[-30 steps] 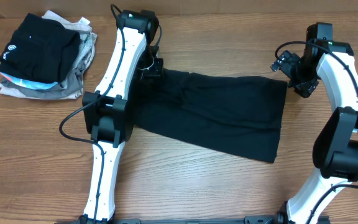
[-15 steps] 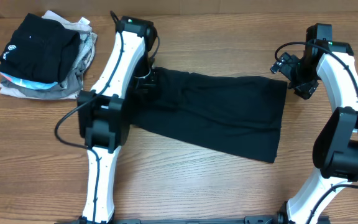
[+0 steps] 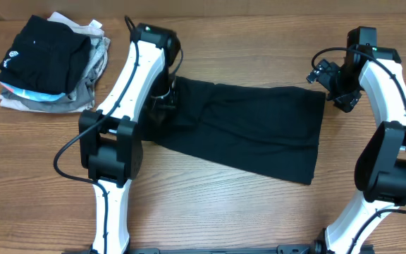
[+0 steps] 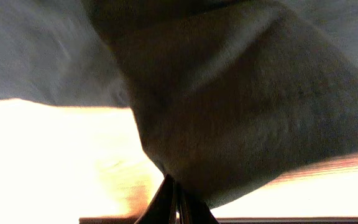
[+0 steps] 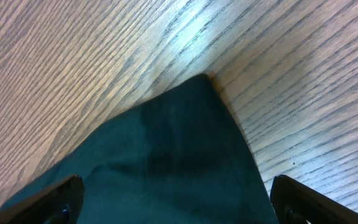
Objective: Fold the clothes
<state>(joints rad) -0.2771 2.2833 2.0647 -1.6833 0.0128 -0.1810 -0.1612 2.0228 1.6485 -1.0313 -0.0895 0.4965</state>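
Note:
The black shirt (image 3: 249, 127) lies folded into a long band across the middle of the wooden table (image 3: 210, 204). My left gripper (image 3: 164, 99) is at the shirt's left end, shut on a fold of the black fabric (image 4: 241, 118); the closed fingertips (image 4: 174, 202) hold the cloth lifted well above the wood. My right gripper (image 3: 330, 81) hovers over the shirt's far right corner (image 5: 191, 124), fingers (image 5: 176, 199) wide open and empty on either side of the cloth. No neck tag shows.
A stack of folded garments (image 3: 48, 63) sits at the far left: a black one with a round white logo on top of grey and white ones. Bare wood lies in front of the shirt and along the back edge.
My left gripper has moved a little toward the front with the shirt's left end, bunching it slightly. The right arm has not moved.

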